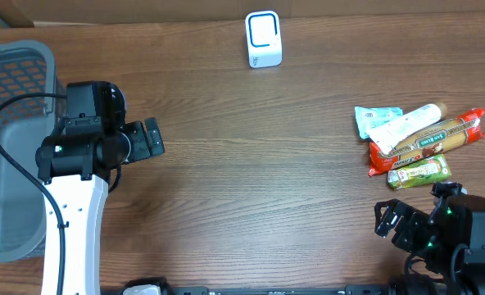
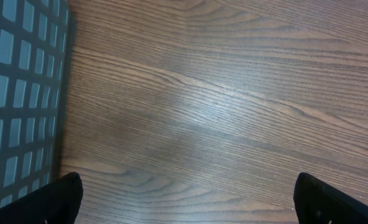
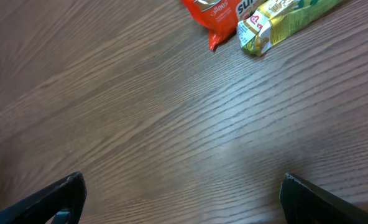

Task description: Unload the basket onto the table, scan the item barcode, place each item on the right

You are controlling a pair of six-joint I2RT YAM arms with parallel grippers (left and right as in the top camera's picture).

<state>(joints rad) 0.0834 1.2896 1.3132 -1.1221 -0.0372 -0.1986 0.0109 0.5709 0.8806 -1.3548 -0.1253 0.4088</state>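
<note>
A pile of packaged items lies at the right of the table: a red packet (image 1: 432,139), a green-and-yellow packet (image 1: 420,173), a white tube (image 1: 406,125) and a teal pouch (image 1: 372,119). The white barcode scanner (image 1: 264,38) stands at the far middle edge. My right gripper (image 1: 396,221) is open just in front of the pile, nothing between its fingers; its wrist view shows the ends of the red packet (image 3: 212,12) and the green-and-yellow packet (image 3: 277,18). My left gripper (image 1: 151,138) is open over bare wood at the left, far from the items.
A grey mesh basket (image 1: 13,147) fills the left edge, its wall also showing as the basket (image 2: 19,93) in the left wrist view. A black cable (image 1: 5,176) loops over it. Bare wooden tabletop (image 1: 267,164) spans the middle.
</note>
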